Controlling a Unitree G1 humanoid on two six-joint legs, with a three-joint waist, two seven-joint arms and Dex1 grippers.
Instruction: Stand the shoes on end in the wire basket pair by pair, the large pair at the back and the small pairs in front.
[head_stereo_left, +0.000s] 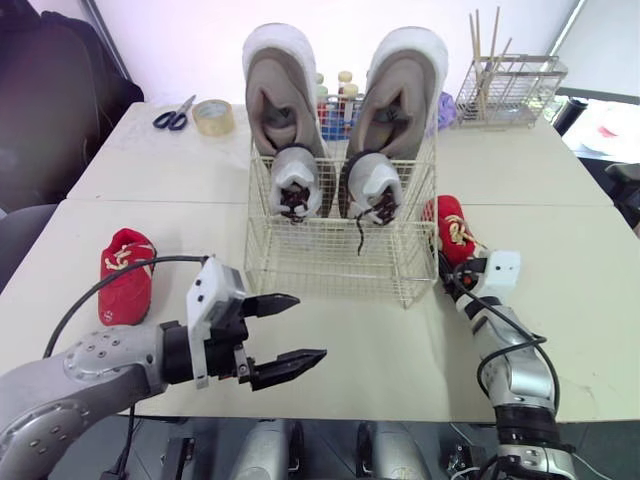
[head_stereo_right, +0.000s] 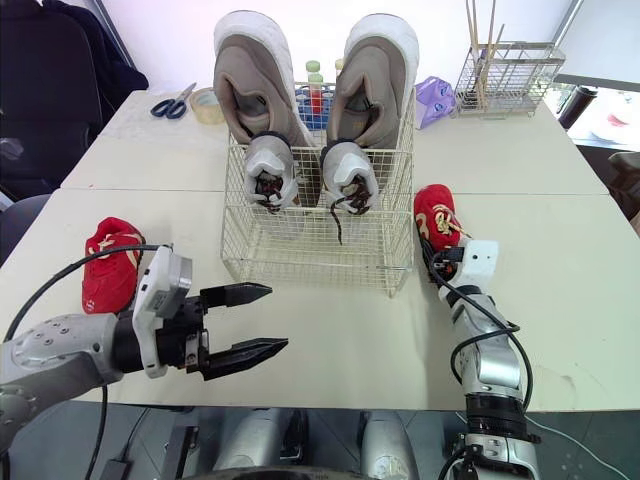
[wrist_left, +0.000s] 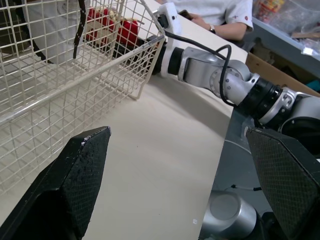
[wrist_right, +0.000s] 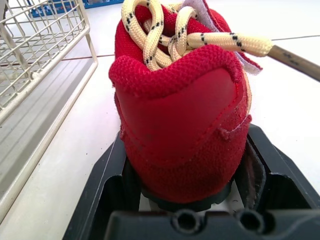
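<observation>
Clasping the red shoe (head_stereo_right: 437, 217) by its heel, right of the wire basket (head_stereo_right: 318, 245), right jaws follow its length (left jaws gape empty).

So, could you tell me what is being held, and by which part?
The right gripper clasps the small red lace-up shoe by its heel; the left gripper is open, empty.
</observation>
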